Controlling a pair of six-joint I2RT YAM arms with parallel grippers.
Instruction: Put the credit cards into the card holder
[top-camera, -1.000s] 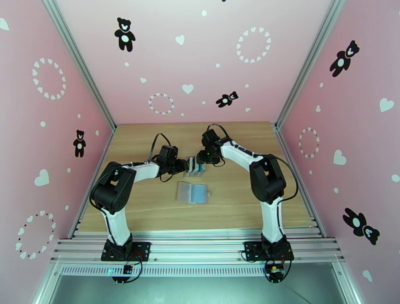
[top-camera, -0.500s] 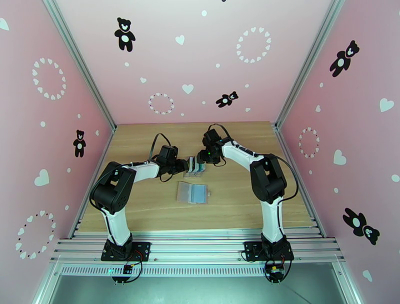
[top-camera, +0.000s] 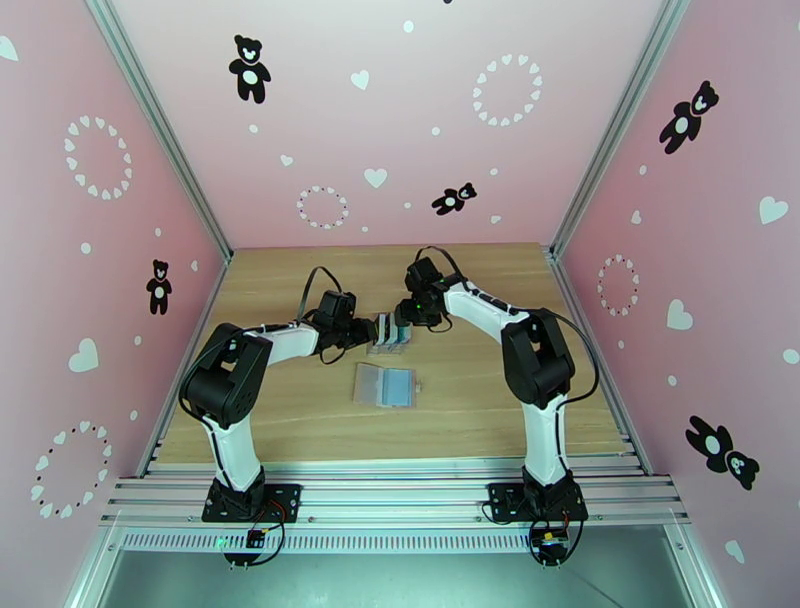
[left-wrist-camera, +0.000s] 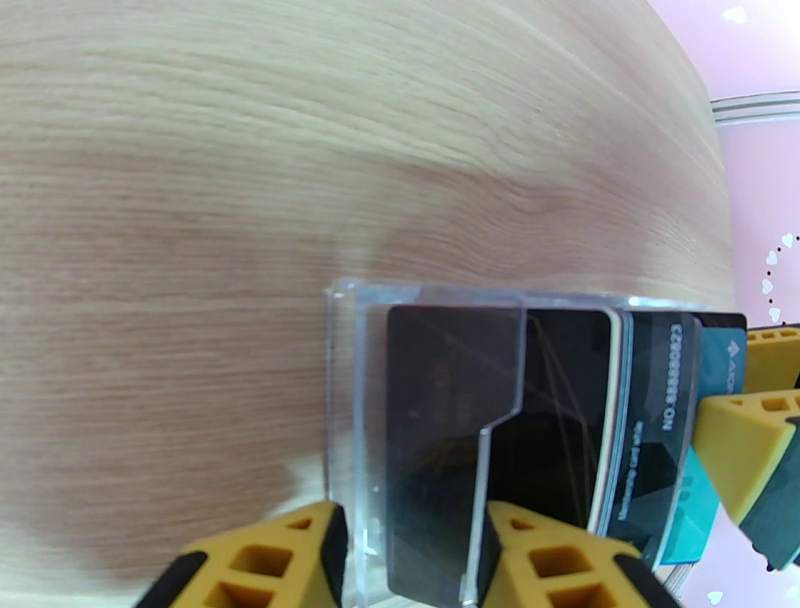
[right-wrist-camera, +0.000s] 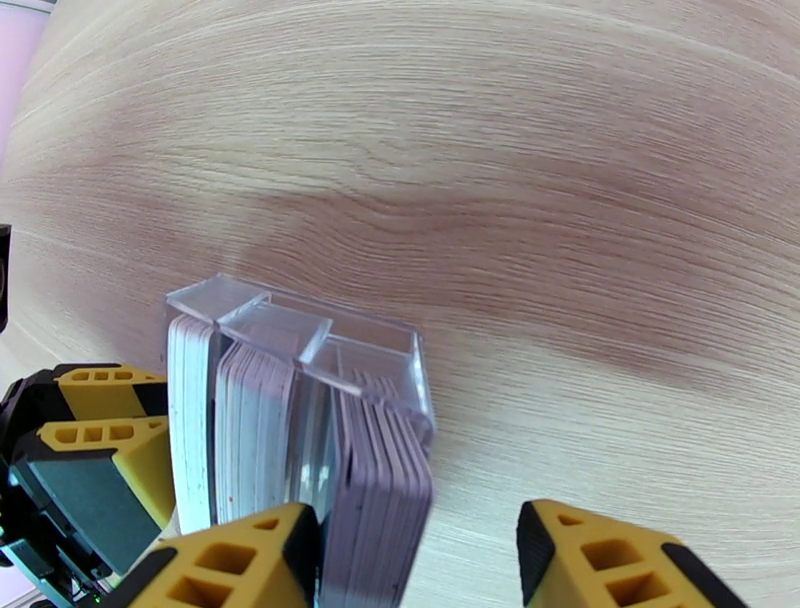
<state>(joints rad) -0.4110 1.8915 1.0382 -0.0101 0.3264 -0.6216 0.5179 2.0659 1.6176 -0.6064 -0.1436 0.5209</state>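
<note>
right pincer eases slightly outward over the end stack while the left pins the stand

over the last second only the right arm has shifted. from above, its wrist has crept slightly rightward, away from the clear stand (right-wrist-camera: 300, 335), and its jaws have narrowed very slightly. the left arm, the stand and the card holder (top-camera: 372, 383) lie where they were.

the right pincer (right-wrist-camera: 412, 515) is open and straddles the outermost stack of credit cards (right-wrist-camera: 385, 470), the grey-violet ones standing on edge in the stand's end compartment. one finger is right against the stack's side. the other is well clear of it, with bare worktop (right-wrist-camera: 600, 250) showing between, so no card is gripped yet.

the left pincer (left-wrist-camera: 410, 515) is closed on the opposite end of the clear stand, its yellow fingers either side of the first compartment, which has a dark card in it. it looks like a brace that keeps the stand from sliding.

the card holder lies open and flat on the worktop, near the stand on the side toward the arm bases and apart from both pincers. a light blue card (top-camera: 400, 386) shows on its right half. i cannot tell whether it is tucked into a sleeve or just lying on top.

my reading is that the step in hand is picking a card from the stand, and the small outward drift means the grasp is being lined up, not made. the jaws span the whole stack, so closing as they stand may take several cards rather than one.
</note>
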